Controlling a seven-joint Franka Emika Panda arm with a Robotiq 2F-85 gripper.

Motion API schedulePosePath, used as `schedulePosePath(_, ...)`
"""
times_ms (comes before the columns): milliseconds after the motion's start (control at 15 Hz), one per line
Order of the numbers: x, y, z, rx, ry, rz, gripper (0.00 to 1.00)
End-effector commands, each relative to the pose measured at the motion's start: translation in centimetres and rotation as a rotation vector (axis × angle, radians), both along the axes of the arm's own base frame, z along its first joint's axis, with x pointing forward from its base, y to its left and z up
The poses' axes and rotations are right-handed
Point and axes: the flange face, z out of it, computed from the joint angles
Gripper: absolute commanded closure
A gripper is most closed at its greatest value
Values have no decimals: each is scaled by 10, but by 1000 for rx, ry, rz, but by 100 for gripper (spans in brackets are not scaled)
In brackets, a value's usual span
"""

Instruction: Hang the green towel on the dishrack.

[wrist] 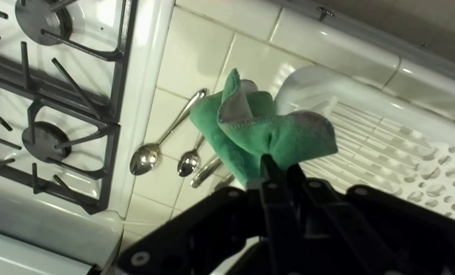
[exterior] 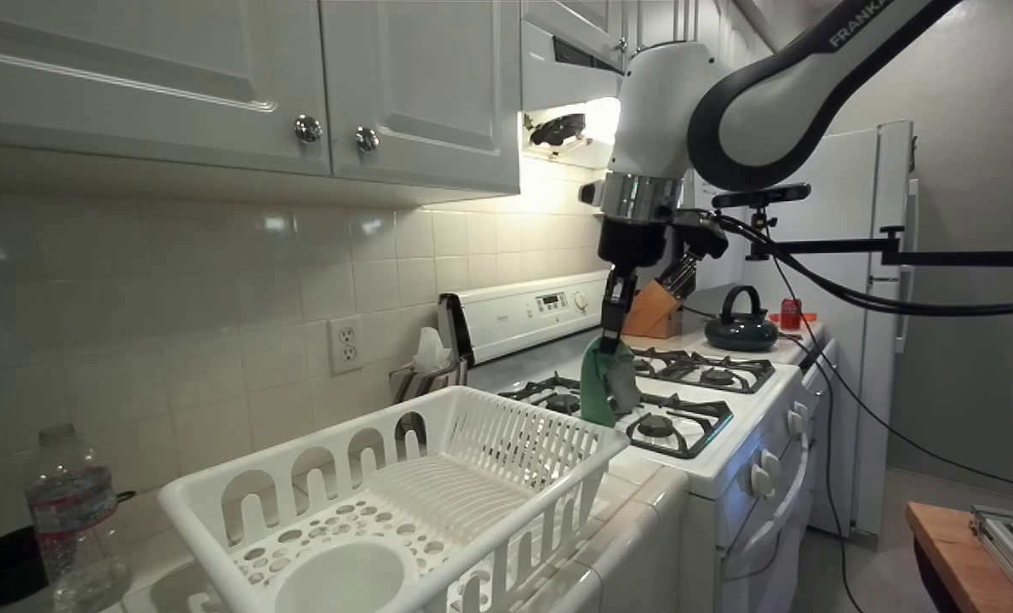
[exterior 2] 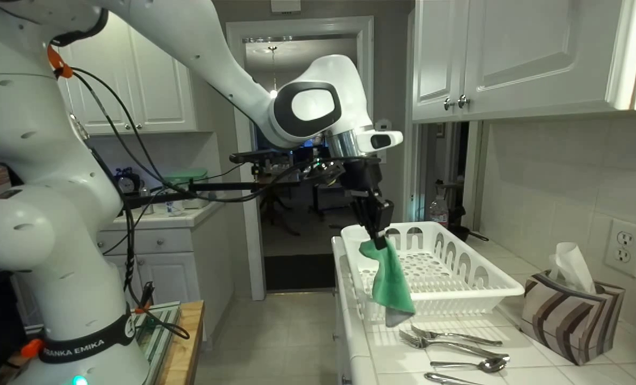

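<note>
The green towel [exterior: 596, 387] has a grey side and hangs down from my gripper [exterior: 610, 342]. In an exterior view the gripper [exterior 2: 380, 241] points down, with the towel [exterior 2: 392, 286] pinched at its top. In the wrist view the fingers [wrist: 283, 164] are closed on the folded towel [wrist: 292, 137]. The white dishrack [exterior: 311, 446] stands on the counter; no dishes show in it. The towel hangs by the rack's stove-side end, near the front corner of its rim [exterior 2: 473, 298]. Whether the towel touches the rim cannot be told.
Forks, spoons [wrist: 145, 158] and other cutlery [exterior 2: 467, 347] lie on the tiles between rack and stove [exterior: 711, 464]. A striped tissue box [exterior 2: 569, 321] stands by the wall. A plastic bottle [exterior: 72, 519] stands behind the rack. Cabinets [exterior: 421, 85] overhang the counter.
</note>
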Motion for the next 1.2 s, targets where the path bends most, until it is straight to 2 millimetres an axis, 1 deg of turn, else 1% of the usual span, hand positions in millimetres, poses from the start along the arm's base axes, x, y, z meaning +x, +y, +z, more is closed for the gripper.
schedulePosePath(0,4,27,28,16,-54,56,98)
schedulePosePath(67,6,36,33,22,-64,69,98)
schedulePosePath(200,11,54,36,42,-83,96,98)
schedulePosePath(533,13,96,30,72,-107,174,98)
schedulePosePath(733,11,116,19,65,-116,214,98)
schedulePosePath(867,11,128,7,62,-115,241,98)
schedulePosePath(1133,13,142,-10,63,-121,271,98)
